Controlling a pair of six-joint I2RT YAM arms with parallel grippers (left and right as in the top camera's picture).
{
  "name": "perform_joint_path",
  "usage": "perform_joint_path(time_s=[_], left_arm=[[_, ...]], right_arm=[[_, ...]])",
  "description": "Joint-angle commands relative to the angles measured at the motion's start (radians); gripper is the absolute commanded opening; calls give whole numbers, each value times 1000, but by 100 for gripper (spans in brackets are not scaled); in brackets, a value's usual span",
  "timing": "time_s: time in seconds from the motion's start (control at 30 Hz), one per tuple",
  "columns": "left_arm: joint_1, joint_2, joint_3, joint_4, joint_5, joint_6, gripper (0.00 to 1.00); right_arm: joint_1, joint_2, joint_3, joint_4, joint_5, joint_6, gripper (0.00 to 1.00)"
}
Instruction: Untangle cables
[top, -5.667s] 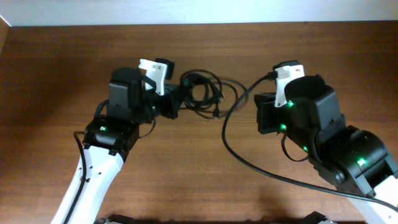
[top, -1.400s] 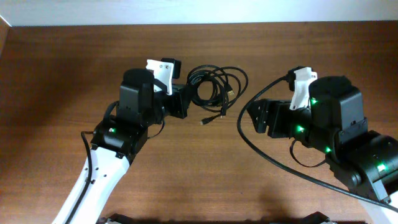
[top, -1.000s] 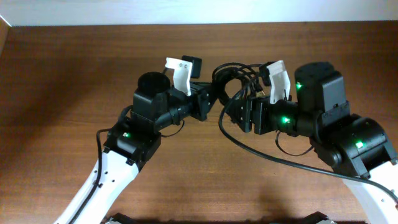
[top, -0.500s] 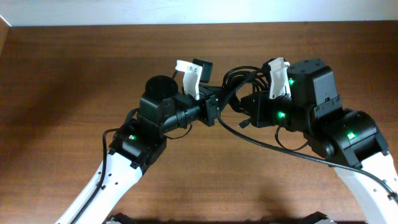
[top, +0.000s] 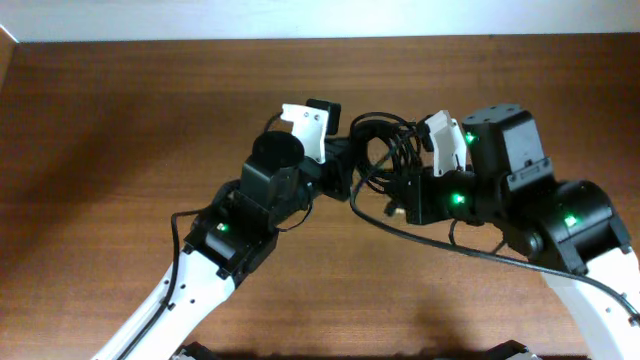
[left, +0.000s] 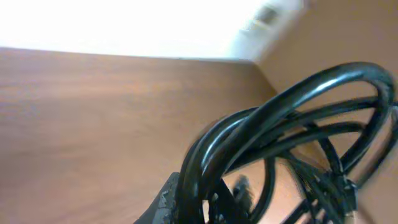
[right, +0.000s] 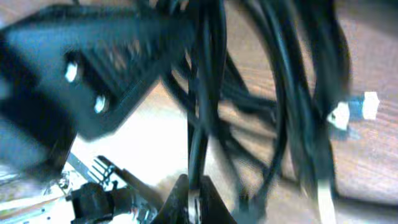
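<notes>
Where left hand (top: 350, 170) pinches, cables (left: 202, 165) loop beyond;

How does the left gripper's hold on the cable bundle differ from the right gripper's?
Left gripper clamps several strands of the cable bundle together; right gripper pinches what looks like one strand. Overhead, left gripper meets the bundle's left edge; right gripper comes in at its lower right. Shared: both shut on the same black bundle.

table (top: 100, 150): brown wood-grain top is taking up nearly all the overhead view | wall (top: 300, 18): 1 pale strip is running along the far edge
</notes>
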Motion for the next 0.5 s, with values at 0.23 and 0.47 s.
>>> perform_joint_path(time_s=[0.23,0.47], left_arm=[[69,-4,5,10,-276,1,0],[69,-4,5,47,-9,-313,0]], right_arm=[[6,-87,14,-41,-61,-25,5],[6,-68,14,41,13,30,61]])
